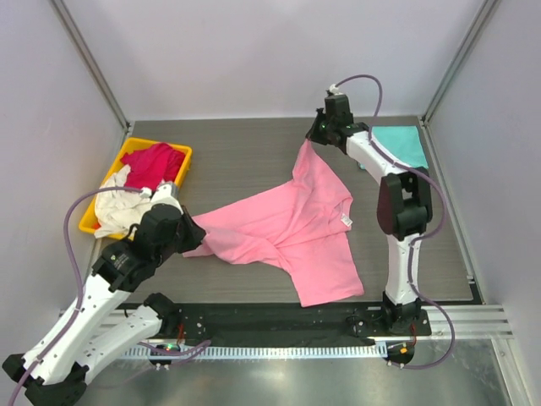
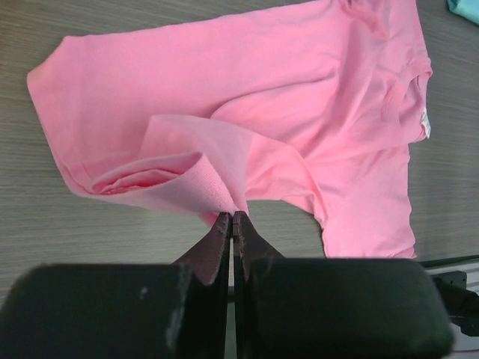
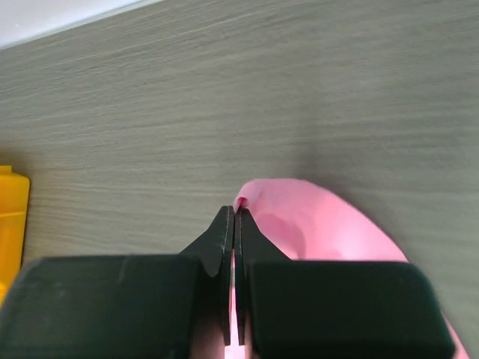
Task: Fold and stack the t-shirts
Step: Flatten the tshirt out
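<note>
The pink t-shirt (image 1: 292, 224) lies spread and rumpled on the table's middle. My left gripper (image 1: 191, 237) is shut on its left edge; in the left wrist view the cloth (image 2: 247, 112) bunches at the closed tips (image 2: 231, 217). My right gripper (image 1: 314, 135) is shut on the shirt's far corner and holds it up; the right wrist view shows pink cloth (image 3: 314, 224) pinched at the tips (image 3: 235, 212). A folded teal t-shirt (image 1: 401, 144) lies at the back right. The crimson t-shirt (image 1: 155, 162) and the cream t-shirt (image 1: 118, 207) sit in the yellow bin (image 1: 183, 161).
The yellow bin stands at the left, close to my left arm; its corner shows in the right wrist view (image 3: 11, 217). Walls enclose the table on three sides. A black rail (image 1: 270, 320) runs along the near edge.
</note>
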Action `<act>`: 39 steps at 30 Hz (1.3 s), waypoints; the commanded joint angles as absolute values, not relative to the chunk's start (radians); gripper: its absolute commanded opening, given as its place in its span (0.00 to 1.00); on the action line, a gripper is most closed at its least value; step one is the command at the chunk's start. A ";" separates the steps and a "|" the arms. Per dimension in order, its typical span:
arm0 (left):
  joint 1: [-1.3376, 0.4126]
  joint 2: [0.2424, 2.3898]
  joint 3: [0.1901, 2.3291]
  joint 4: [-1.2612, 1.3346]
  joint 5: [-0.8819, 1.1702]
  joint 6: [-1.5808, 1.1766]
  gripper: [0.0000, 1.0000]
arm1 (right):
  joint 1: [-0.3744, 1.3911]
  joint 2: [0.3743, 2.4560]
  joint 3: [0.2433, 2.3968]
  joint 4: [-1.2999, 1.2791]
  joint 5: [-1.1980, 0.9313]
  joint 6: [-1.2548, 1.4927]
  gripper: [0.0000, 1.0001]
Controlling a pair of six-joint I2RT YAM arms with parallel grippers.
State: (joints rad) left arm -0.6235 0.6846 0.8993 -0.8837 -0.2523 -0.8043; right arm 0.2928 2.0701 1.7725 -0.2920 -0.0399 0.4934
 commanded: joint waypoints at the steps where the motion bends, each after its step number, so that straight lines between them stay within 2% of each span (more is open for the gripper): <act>1: -0.624 0.675 0.908 -0.784 -0.273 -0.792 0.00 | 0.308 2.124 1.964 -0.193 -0.090 0.440 0.01; 10: -0.624 0.669 0.862 -0.733 -0.308 -0.792 0.00 | 0.310 2.416 2.403 -0.195 -0.049 0.414 0.01; 19: -0.624 0.690 0.788 -0.643 -0.316 -0.789 0.00 | 0.310 2.529 2.451 -0.005 0.066 0.365 0.01; 24: -0.624 0.750 0.804 -0.632 -0.334 -0.778 0.00 | 0.310 2.623 2.563 0.008 0.043 0.359 0.01; 26: -0.624 0.775 0.804 -0.629 -0.337 -0.785 0.00 | 0.310 2.602 2.550 -0.029 0.058 0.368 0.30; 27: -0.624 0.779 0.805 -0.627 -0.336 -0.788 0.00 | 0.311 2.583 2.527 -0.079 0.066 0.368 0.51; 30: -0.624 0.776 0.789 -0.603 -0.305 -0.801 0.00 | 0.311 2.424 2.389 -0.190 0.152 0.367 0.68; 34: -0.624 0.755 0.753 -0.551 -0.259 -0.804 0.00 | 0.307 2.168 2.168 -0.403 0.359 0.519 0.69; 39: -0.624 0.744 0.769 -0.545 -0.256 -0.766 0.00 | 0.302 1.875 1.791 -0.743 0.282 0.739 0.66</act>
State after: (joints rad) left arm -0.6235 0.7639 0.7570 -0.6147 -0.2638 -0.7948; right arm 0.3054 2.0579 1.9335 -0.5083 0.2543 0.5591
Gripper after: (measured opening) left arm 0.005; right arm 0.669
